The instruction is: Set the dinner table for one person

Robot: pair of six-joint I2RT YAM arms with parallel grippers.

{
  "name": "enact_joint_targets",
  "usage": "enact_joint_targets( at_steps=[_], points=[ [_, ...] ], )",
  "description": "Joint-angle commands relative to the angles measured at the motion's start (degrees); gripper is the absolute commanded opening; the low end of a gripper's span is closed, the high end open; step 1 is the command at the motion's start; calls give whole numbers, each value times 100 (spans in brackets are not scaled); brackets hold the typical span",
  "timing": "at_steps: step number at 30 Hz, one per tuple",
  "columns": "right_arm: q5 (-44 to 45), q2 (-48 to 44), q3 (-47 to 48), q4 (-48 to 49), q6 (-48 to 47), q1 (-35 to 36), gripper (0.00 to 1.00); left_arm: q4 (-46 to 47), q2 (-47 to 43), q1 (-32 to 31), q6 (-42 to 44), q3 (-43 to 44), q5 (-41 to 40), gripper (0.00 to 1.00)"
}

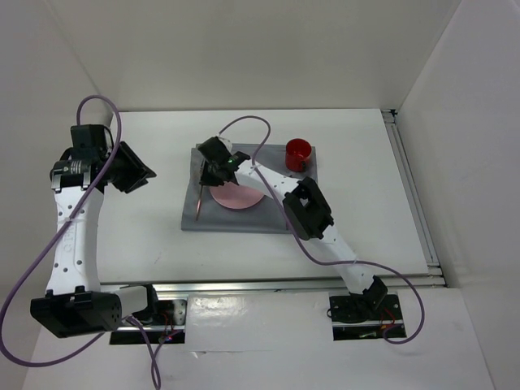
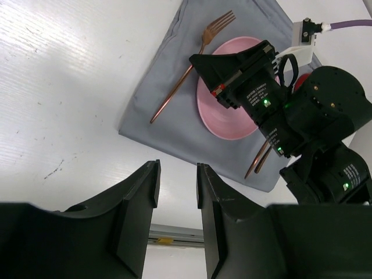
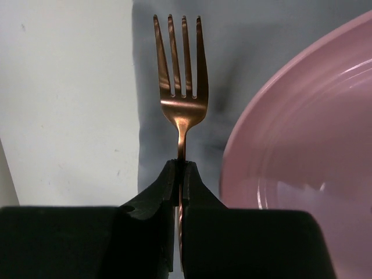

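Dinner table (image 1: 366,203) spreads before both arms, a grey cloth (image 1: 244,221) at its middle. Left claw (image 2: 176,174) hangs half open, empty, over bare tabletop. Right claw (image 3: 181,168) is pinched tight on the neck of the fork (image 3: 181,87), over the cloth's left strip just beside the pink plate (image 3: 302,151). Best, I judge, to lay the fork flat and parallel to the plate's rim before releasing. Red cup (image 1: 298,151) stands at the cloth's far right corner.

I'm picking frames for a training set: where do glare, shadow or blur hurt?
Top external: even light, sharp, only faint shadows on the table. Left wrist: glare bleaches the table at upper left; its own fingers read nearly black. Right wrist: fork crisp, soft shadow on the grey cloth, bright streaks on the pink plate.
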Motion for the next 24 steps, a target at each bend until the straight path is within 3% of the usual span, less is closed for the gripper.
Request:
enact_joint_targets(
  at_steps=[1, 3, 4, 7, 8, 16, 20, 24],
  points=[
    [-44, 156, 105, 403, 138, -74, 0, -18, -162, 42, 143, 44, 127, 48],
    [-115, 341, 394, 289, 68, -75, 3, -18, -162, 42, 143, 44, 127, 48],
    [-115, 342, 464, 289, 67, -75, 15, -18, -162, 42, 143, 44, 127, 48],
    [-115, 342, 351, 289, 67, -75, 32, -18, -162, 42, 143, 44, 127, 48],
    [-115, 185, 194, 376, 67, -75, 43, -18, -162, 42, 143, 44, 127, 48],
    [-63, -650, 70, 491, -73, -75, 48, -79, -162, 42, 249, 263, 250, 49],
    [217, -1362, 122, 387, -442, -75, 74, -133, 4, 42, 380, 474, 329, 49],
    [833, -2353, -132, -342, -820, -223, 91, -133, 5, 42, 442, 606, 277, 49]
  ],
)
